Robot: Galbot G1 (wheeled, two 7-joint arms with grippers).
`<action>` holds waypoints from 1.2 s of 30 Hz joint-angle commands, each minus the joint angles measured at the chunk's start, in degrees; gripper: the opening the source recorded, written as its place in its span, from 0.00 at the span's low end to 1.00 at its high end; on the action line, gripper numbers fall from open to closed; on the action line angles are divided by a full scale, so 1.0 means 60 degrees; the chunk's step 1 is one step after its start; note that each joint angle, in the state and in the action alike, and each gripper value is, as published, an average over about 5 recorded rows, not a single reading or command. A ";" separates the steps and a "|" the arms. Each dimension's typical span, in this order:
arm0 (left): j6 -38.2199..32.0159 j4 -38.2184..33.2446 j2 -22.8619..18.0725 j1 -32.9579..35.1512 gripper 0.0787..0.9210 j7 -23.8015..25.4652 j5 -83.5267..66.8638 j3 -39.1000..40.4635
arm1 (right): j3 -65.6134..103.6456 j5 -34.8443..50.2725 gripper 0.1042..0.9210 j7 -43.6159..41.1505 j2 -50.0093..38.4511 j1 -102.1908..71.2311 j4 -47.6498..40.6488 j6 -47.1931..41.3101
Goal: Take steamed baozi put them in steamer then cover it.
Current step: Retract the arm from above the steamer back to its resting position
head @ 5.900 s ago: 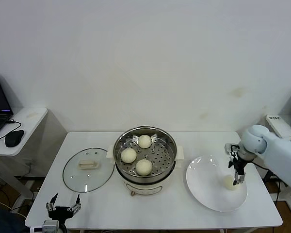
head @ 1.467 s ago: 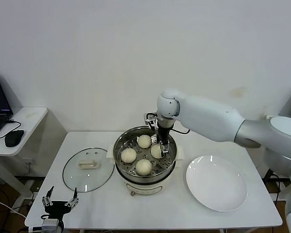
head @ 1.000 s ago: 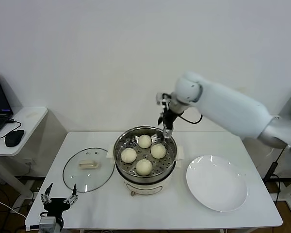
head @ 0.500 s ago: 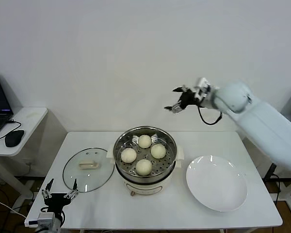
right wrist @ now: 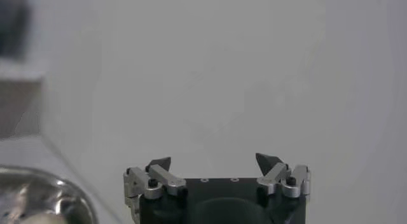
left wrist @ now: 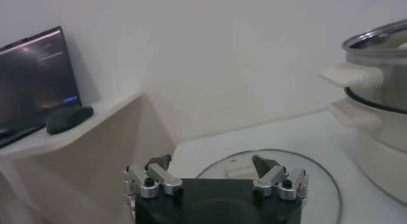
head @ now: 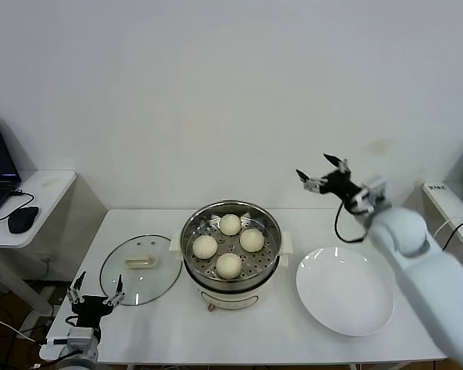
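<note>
While all four steamed baozi (head: 230, 245) sit in the steamer (head: 230, 287), the cover (head: 140, 269) lies on the table (head: 262, 331) beside it (uncovered pot). The right gripper (head: 323, 173) hangs high, fingers wide, empty; the left gripper (head: 96, 290) waits low, spread too.

The white tabletop (head: 177, 324) carried 3 things: the cover (head: 140, 268) at left, the steamer (head: 231, 289) in the middle, a white plate (head: 344, 291) at right
</note>
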 commanded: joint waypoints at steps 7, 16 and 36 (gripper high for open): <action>-0.2256 0.2462 0.1536 -0.0790 0.88 -0.1055 0.8481 0.0528 | 0.4195 0.0035 0.88 0.0509 0.2228 -0.6480 0.1269 0.1819; -0.2355 0.3600 0.2252 -0.1407 0.88 -0.1506 1.0900 0.1337 | 0.4426 0.0142 0.88 0.0332 0.2278 -0.6857 0.1375 0.1759; 0.1710 0.4085 0.1868 -0.3264 0.88 -0.0915 1.0871 0.3234 | 0.4458 -0.0208 0.88 0.0175 0.2492 -0.7276 0.1602 0.1833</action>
